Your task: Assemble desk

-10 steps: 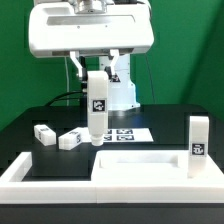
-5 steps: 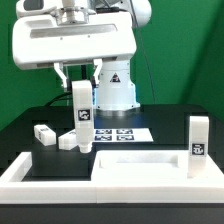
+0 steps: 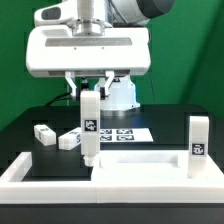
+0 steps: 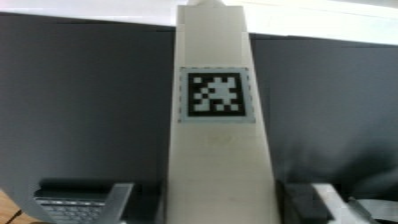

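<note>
The gripper (image 3: pixel 90 91) is clamped on a leg (image 3: pixel 90 128), held upright, its lower end straight below at a corner of the tabletop (image 3: pixel 145 168) – presumably to seat it there

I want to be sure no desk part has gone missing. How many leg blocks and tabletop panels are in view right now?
Leg blocks: 4 (held leg block in the pincer; upright leg block at the exterior view's right; first lying leg block; second lying leg block)
Tabletop panel: 1
Total: 5
</note>
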Controlling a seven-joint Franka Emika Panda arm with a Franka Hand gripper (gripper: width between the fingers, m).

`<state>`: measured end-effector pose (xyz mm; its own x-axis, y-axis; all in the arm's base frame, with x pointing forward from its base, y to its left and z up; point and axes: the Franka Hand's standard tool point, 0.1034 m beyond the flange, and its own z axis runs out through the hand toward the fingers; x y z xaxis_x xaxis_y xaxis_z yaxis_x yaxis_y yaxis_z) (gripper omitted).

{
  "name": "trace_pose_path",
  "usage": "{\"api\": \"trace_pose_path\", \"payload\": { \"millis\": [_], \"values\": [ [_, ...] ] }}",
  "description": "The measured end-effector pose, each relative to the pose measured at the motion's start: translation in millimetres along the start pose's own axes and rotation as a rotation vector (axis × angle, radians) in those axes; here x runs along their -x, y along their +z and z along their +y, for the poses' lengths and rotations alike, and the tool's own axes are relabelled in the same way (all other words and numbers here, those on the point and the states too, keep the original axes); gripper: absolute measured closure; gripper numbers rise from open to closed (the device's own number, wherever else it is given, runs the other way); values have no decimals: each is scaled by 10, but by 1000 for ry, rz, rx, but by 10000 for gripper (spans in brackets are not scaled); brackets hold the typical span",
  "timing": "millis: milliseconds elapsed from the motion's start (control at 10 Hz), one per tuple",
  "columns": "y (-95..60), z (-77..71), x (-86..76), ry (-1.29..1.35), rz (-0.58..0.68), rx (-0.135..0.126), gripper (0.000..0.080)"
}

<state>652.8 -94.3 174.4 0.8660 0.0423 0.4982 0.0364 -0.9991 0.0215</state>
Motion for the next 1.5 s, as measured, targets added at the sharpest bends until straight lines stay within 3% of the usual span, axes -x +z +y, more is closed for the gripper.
{"api": "trace_pose_path", "payload": {
  "millis": [500, 900, 1200, 1500],
  "values": [
    [16, -151, 142, -1, -18, -16, 511],
    [165, -340, 221, 33, -45, -29, 511],
    [212, -315, 264, 35, -53, -26, 511],
    [255, -258, 200, 41, -43, -19, 511]
  ]
}}
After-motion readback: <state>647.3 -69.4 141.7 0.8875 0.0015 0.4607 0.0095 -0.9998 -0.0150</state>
